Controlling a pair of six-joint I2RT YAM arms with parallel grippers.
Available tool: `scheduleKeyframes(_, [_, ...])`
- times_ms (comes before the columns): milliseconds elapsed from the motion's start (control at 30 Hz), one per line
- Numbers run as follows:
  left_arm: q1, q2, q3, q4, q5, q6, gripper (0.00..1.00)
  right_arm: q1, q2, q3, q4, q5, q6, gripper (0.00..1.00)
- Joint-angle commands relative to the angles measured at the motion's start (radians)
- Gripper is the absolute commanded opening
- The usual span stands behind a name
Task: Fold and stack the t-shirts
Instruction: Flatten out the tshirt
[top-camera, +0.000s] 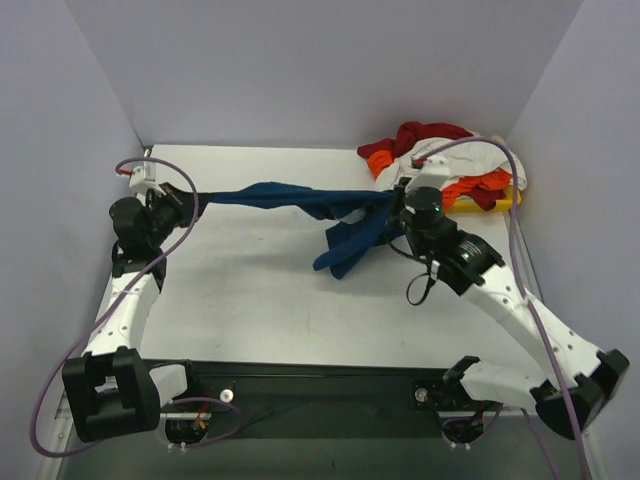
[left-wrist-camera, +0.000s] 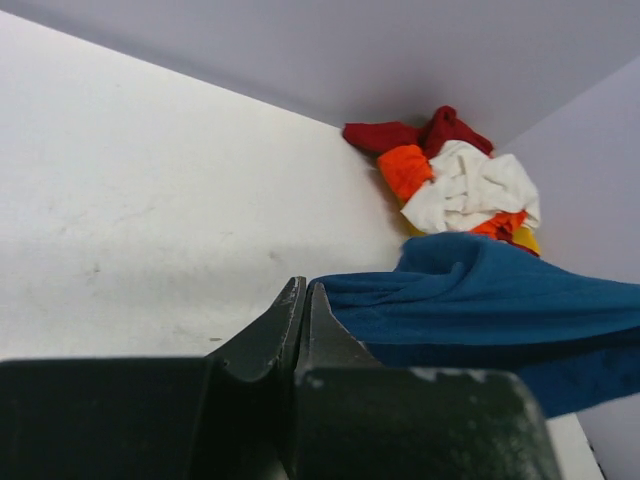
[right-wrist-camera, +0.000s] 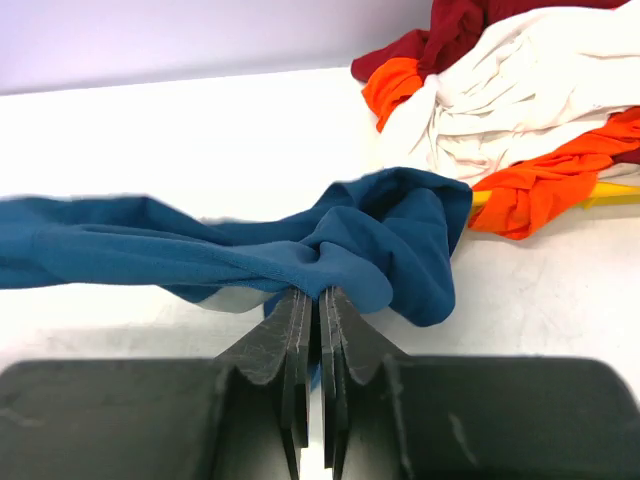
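Observation:
A dark blue t-shirt (top-camera: 285, 195) hangs stretched above the table between my two grippers, with a loose part drooping to the table near the right one. My left gripper (top-camera: 200, 203) is shut on the shirt's left end; in the left wrist view the jaws (left-wrist-camera: 305, 288) are pressed together at the edge of the blue cloth (left-wrist-camera: 480, 290). At the other end, my right gripper (top-camera: 393, 208) is shut on a bunched fold (right-wrist-camera: 350, 250), its jaws (right-wrist-camera: 320, 295) nearly closed. A dark red (top-camera: 425, 133), a white (top-camera: 445, 150) and an orange t-shirt (top-camera: 480, 185) lie crumpled in a pile at the back right.
The pile sits on a flat yellow tray (top-camera: 508, 200) in the back right corner, against the walls. White walls enclose the table at the back and on both sides. The arm bases stand at the near edge.

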Motion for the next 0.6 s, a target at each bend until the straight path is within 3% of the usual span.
scheduleKeyframes(0, [0.120, -0.030, -0.008, 0.081, -0.047, -0.035, 0.00, -0.053, -0.122, -0.078, -0.113, 0.231, -0.031, 0.00])
scheduleKeyframes(167, [0.130, -0.014, -0.035, 0.147, 0.015, -0.071, 0.00, -0.055, -0.188, -0.126, -0.113, 0.164, -0.031, 0.04])
scheduleKeyframes(333, [0.128, -0.007, -0.047, 0.186, 0.048, -0.095, 0.00, -0.073, -0.138, -0.106, -0.096, 0.133, -0.032, 0.07])
scheduleKeyframes(433, [0.128, -0.018, -0.056, 0.194, 0.053, -0.102, 0.00, -0.098, -0.067, -0.075, -0.044, 0.031, -0.045, 0.10])
scheduleKeyframes(533, [0.127, -0.015, -0.065, 0.206, 0.061, -0.108, 0.00, -0.125, 0.048, -0.035, -0.007, -0.059, -0.048, 0.31])
scheduleKeyframes(567, [0.127, -0.014, -0.068, 0.210, 0.062, -0.118, 0.00, -0.139, 0.113, -0.015, -0.018, -0.109, -0.043, 0.46])
